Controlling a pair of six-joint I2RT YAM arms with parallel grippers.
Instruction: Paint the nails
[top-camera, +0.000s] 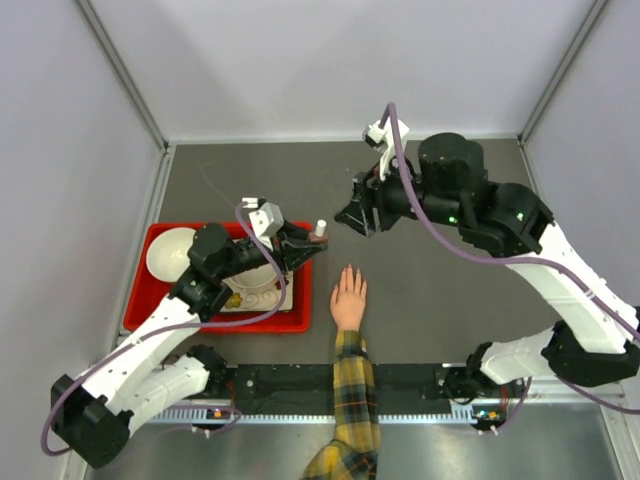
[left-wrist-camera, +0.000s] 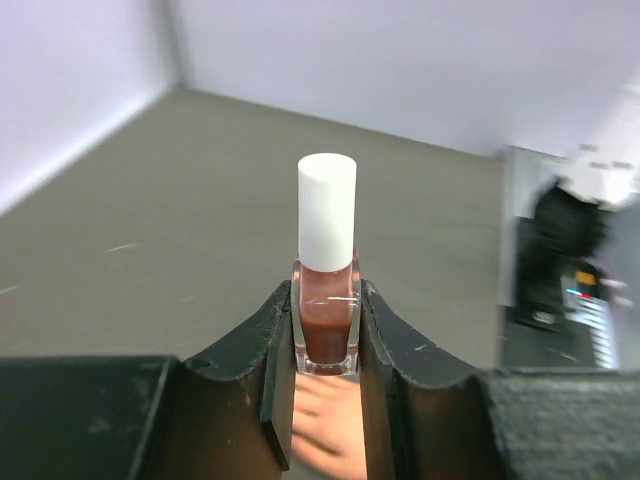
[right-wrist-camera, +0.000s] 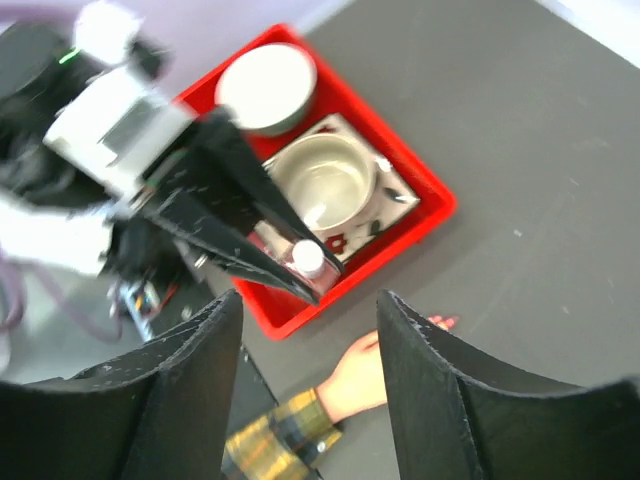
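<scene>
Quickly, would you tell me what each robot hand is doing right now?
Left hand: closed on the nail polish bottle.
Right hand: open, holding nothing.

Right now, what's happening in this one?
The left pincer grips a small bottle of reddish-brown nail polish upright, white cap on, by the right edge of the red tray. A person's hand in a plaid sleeve lies flat, palm down, on the table beside the tray. The right pincer hangs open beyond the fingertips, holding nothing. No painting is under way yet.
</scene>
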